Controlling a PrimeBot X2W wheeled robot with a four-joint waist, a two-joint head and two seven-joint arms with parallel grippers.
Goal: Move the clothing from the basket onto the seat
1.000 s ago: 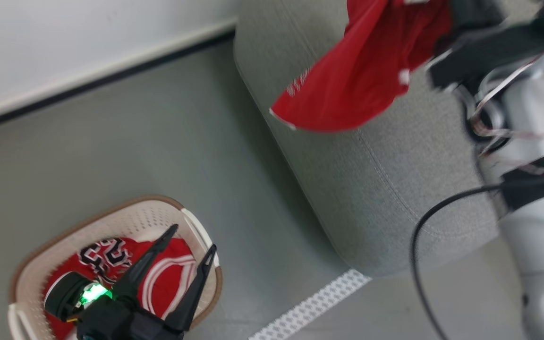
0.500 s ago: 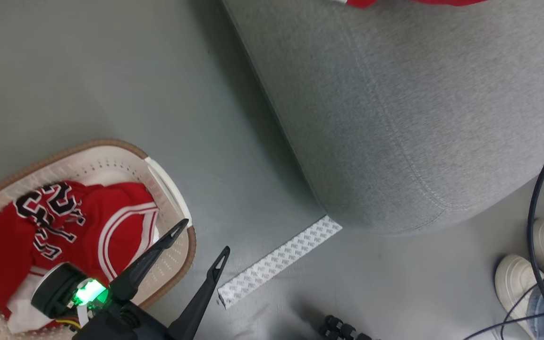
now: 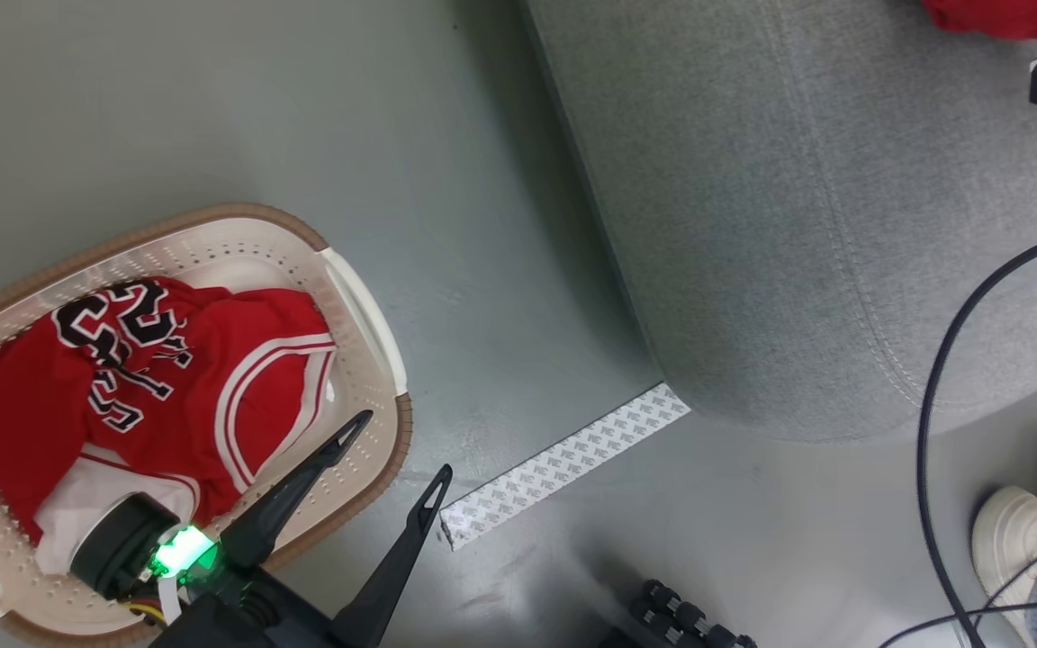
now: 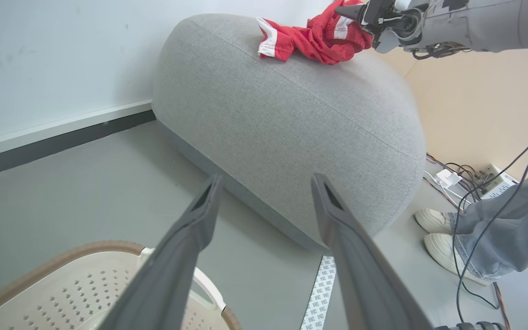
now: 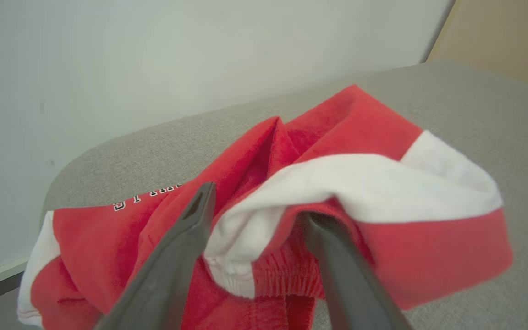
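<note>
Left gripper (image 3: 403, 445) gapes empty by the basket (image 3: 365, 301), eight o'clock. The jersey (image 3: 212, 378) looks soft and light: pinch a bunched fold. Right gripper (image 5: 257, 201) is spread, shorts (image 5: 383, 261) loose between.

Black-and-white 23 on the red jersey (image 3: 149, 378), partly hidden black-outlined lettering on the red garment (image 5: 264, 151), unreadable

clothing (image 3: 199, 378): red, white stripes, black-white 23 | basket (image 3: 230, 252): cream, perforated, brown rim | seat (image 3: 752, 225): grey
</note>
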